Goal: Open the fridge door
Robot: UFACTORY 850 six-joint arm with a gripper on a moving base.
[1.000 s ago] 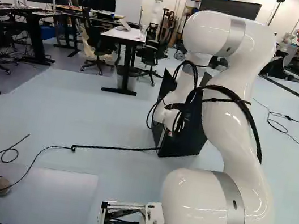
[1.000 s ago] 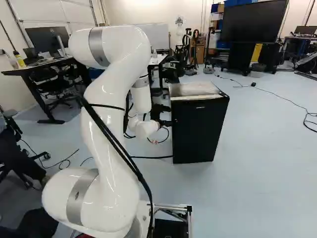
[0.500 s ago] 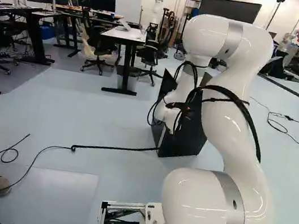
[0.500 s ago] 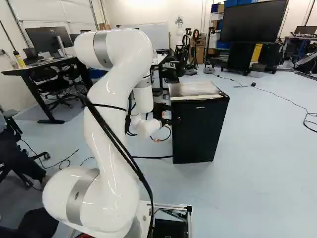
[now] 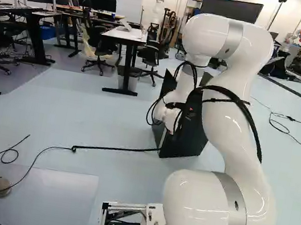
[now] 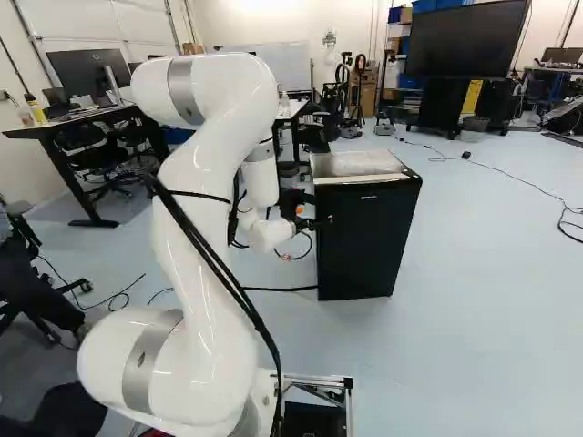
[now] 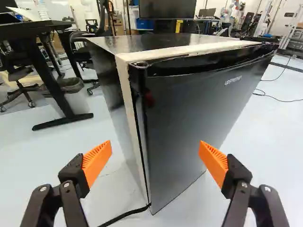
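Pale floor (image 6: 492, 319), fridge door (image 6: 369, 246) plain in right base view, partly hidden in left, hand (image 6: 322, 222) wide

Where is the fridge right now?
The fridge stands just right of the gripper in the right base view; in the wrist view it is ahead of the open gripper.

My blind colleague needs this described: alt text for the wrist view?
A black fridge, its door apparently closed, stands ahead of the open gripper, one upright edge between the orange-padded fingers. A cable lies by its bottom corner.
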